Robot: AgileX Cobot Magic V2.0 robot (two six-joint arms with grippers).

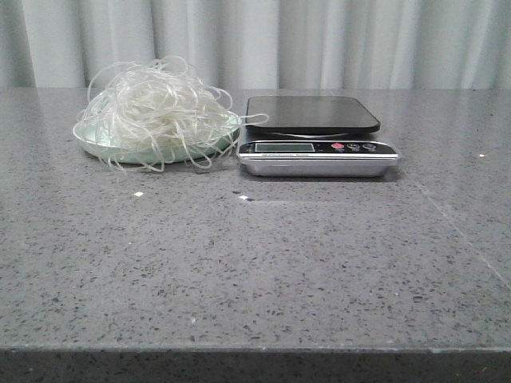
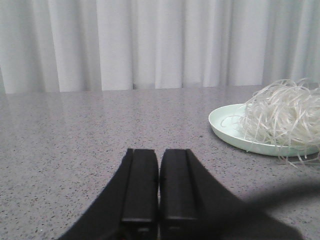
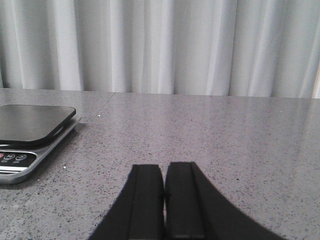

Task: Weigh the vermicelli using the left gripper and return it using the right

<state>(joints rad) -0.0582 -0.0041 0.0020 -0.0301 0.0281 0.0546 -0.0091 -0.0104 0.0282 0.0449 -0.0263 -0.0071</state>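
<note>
The vermicelli (image 1: 160,112), a fluffy tangle of thin translucent white strands, lies heaped on a pale green plate (image 1: 88,136) at the back left of the table. A few strands hang over the plate's rim. It also shows in the left wrist view (image 2: 282,117) on the plate (image 2: 225,125). A kitchen scale (image 1: 315,136) with a dark platform stands right beside the plate; nothing lies on its platform (image 3: 30,122). My left gripper (image 2: 159,152) is shut and empty, low over the table, well short of the plate. My right gripper (image 3: 164,167) is shut and empty, off to the scale's right.
The grey speckled table (image 1: 255,263) stretches wide in front of the plate and scale. A pale curtain (image 1: 319,40) hangs behind its far edge. Neither arm shows in the front view.
</note>
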